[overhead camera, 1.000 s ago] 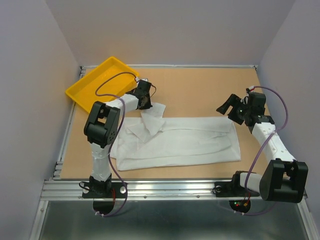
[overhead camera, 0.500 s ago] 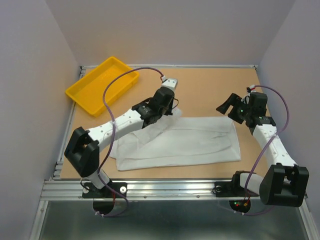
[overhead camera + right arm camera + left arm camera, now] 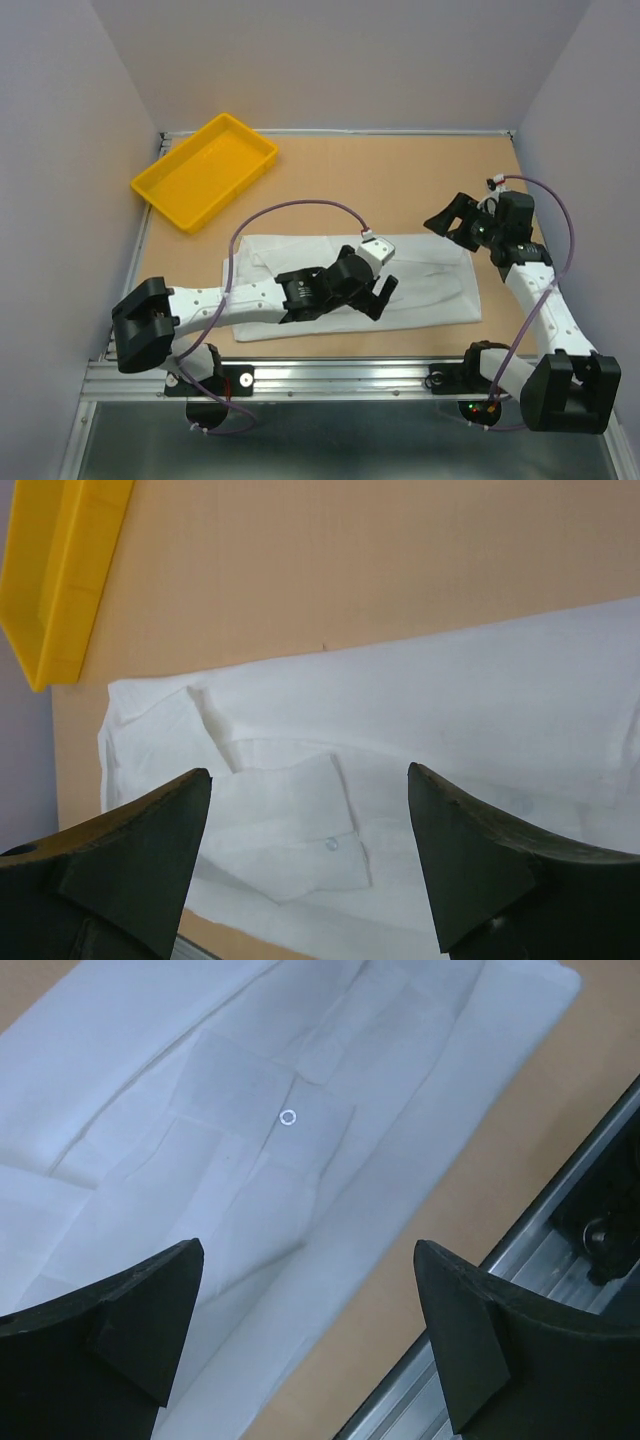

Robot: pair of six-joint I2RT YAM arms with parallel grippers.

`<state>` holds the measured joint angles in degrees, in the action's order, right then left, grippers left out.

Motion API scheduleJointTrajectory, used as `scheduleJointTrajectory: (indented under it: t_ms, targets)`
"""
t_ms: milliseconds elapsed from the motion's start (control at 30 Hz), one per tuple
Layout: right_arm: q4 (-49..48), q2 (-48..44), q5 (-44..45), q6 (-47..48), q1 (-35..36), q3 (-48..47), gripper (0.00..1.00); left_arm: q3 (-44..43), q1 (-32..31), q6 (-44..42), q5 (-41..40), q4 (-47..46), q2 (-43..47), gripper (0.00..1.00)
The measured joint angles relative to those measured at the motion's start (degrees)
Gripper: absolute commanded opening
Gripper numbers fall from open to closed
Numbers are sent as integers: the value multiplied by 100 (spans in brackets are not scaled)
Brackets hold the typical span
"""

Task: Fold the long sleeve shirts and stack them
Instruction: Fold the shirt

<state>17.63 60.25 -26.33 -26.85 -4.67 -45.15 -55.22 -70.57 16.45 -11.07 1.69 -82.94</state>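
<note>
One long sleeve shirt [image 3: 430,280] lies flat as a white, folded-in band across the middle of the table, its sleeve laid over the body. My left gripper [image 3: 382,298] hovers open over the shirt's front middle, with nothing between its fingers. In the left wrist view the gripper [image 3: 308,1250] looks down on layered white cloth [image 3: 250,1110] with a small button [image 3: 288,1117]. My right gripper [image 3: 445,222] stands open above the shirt's right end. In the right wrist view the open gripper [image 3: 310,772] frames the shirt [image 3: 450,710] and a buttoned cuff [image 3: 330,845].
A yellow plastic tray [image 3: 205,170] sits at the back left corner, also visible in the right wrist view [image 3: 60,580]. An aluminium rail [image 3: 330,378] runs along the near table edge, close to the shirt's front hem. Grey walls enclose the table.
My left arm swept from beside the tray to the shirt's front middle, carrying the sleeve across the body, then opened and let it go. The right gripper shifted slightly left.
</note>
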Motion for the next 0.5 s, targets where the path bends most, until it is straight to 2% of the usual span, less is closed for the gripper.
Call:
scheduleJointTrajectory:
  t_ms: [133, 233, 367, 500]
  targets:
    - [55, 13, -227, -52, 273, 323, 78, 2, 79, 625, -433, 28, 492, 98]
    - [175, 144, -330, -17, 518, 468, 73, 2, 452, 1099, -597, 79, 935, 98]
    - [269, 505, -306, 68, 1034, 481, 64, 87, 1488, 1574, -741, 308, 1143, 96]
    - [267, 979, -120, 205, 1624, 455, 60, 470, 2393, 1740, -688, 535, 1152, 95]
